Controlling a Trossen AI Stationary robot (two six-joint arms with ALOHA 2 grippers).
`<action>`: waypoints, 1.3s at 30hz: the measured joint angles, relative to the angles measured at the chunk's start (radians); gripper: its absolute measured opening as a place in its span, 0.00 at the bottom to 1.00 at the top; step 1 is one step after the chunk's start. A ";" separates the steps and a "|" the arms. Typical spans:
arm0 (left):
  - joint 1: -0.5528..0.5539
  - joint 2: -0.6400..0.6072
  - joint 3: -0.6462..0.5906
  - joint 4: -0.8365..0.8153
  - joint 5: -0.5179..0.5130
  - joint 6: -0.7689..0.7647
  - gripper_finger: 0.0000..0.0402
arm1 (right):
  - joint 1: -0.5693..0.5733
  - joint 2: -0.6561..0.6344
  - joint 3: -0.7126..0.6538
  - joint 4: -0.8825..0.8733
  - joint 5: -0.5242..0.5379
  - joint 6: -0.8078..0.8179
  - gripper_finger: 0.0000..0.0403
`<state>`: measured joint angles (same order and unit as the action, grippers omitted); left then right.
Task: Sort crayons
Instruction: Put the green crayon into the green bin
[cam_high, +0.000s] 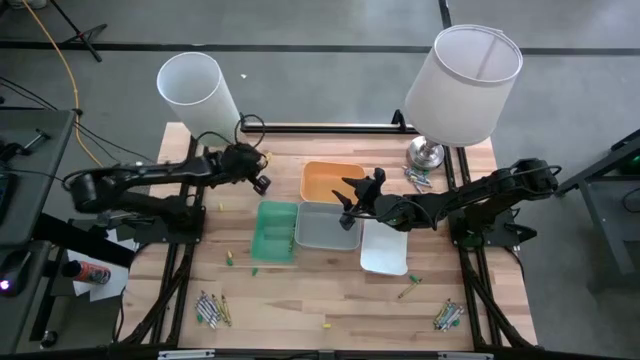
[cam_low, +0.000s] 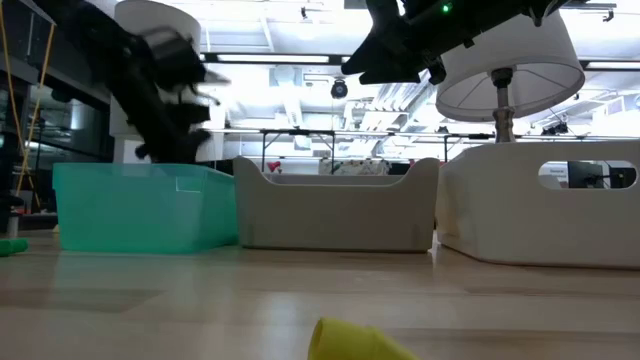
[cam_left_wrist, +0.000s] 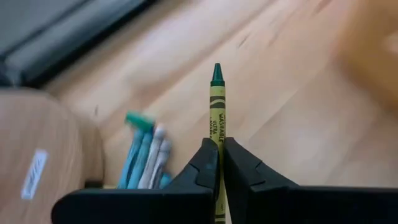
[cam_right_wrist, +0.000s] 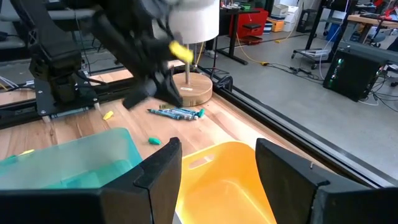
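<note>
My left gripper (cam_left_wrist: 221, 146) is shut on a crayon (cam_left_wrist: 217, 102) that has a yellow-green wrapper and a dark green tip. It hangs near the wooden lamp base (cam_right_wrist: 193, 90) at the table's far left (cam_high: 262, 180). Below it, a small pile of teal and grey-white crayons (cam_left_wrist: 146, 158) lies on the table beside that base. My right gripper (cam_right_wrist: 217, 168) stands open above the orange tray (cam_right_wrist: 230, 180), with nothing between its fingers (cam_high: 347, 205). More crayon bunches (cam_high: 212, 308) (cam_high: 447, 317) lie near the front edge. My left gripper pinches the crayon's wrapped shaft (cam_left_wrist: 218, 134) between its two fingers. The crayon lies along the fingers, its green tip (cam_left_wrist: 217, 73) sticking out past the fingertips. It is lifted clear of the table (cam_right_wrist: 180, 51), slanting downward.
Four trays sit mid-table: orange (cam_high: 333, 180), green (cam_high: 275, 232), grey (cam_high: 327, 226) and white (cam_high: 385, 248). Two lamps stand at the back, left (cam_high: 195, 90) and right (cam_high: 462, 85). Single crayons lie loose on the wood (cam_high: 230, 260) (cam_high: 408, 288). A yellow one lies close to the low camera (cam_low: 350, 342).
</note>
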<state>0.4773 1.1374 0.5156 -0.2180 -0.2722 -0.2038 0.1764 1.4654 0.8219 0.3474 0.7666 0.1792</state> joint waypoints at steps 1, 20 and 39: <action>-0.017 -0.040 0.000 0.004 0.001 0.006 0.00 | 0.000 0.000 0.000 0.001 0.000 0.000 0.49; -0.621 -0.305 -0.228 0.816 0.046 0.180 0.00 | 0.001 0.000 0.000 0.149 -0.086 -0.116 0.49; -0.662 -0.299 -0.235 0.786 0.007 0.299 0.00 | -0.001 0.000 0.000 0.173 -0.293 -0.109 0.49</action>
<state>-0.1843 0.8379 0.2810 0.5685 -0.2655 0.0956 0.1753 1.4658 0.8223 0.5202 0.4737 0.0704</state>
